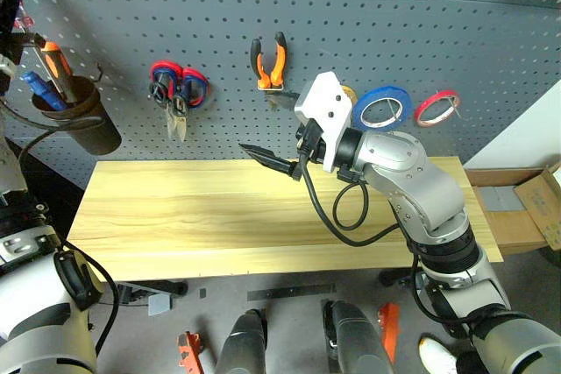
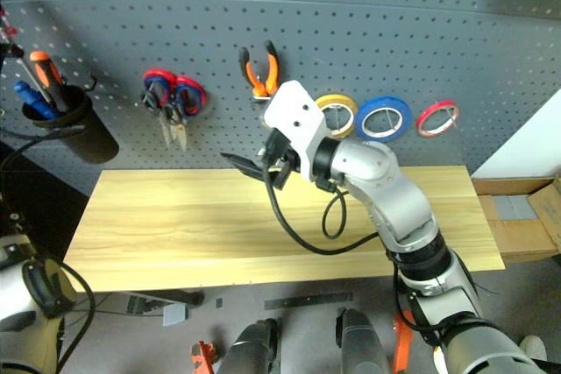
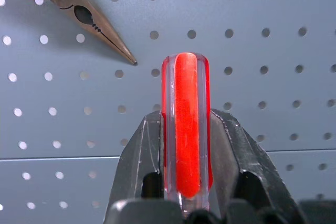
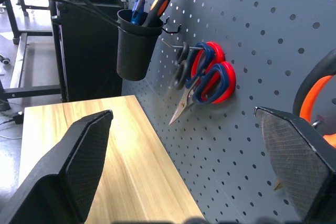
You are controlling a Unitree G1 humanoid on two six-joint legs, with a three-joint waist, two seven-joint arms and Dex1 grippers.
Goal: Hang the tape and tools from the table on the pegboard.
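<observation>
screwdriver (image 3: 185,129) in left tool (image 3: 184,145), unlabelled

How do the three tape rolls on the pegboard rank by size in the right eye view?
1. blue tape, largest
2. yellow roll, partly behind the right arm, so only roughly judged
3. red roll, smallest and thinnest

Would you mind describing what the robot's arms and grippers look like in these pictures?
The right arm has rounded silver-grey segments joined by black rings, with a looping black cable beneath and a white block at the wrist. The right gripper has two broad black fingers with finely textured pads. The left gripper has scuffed black fingers.
</observation>
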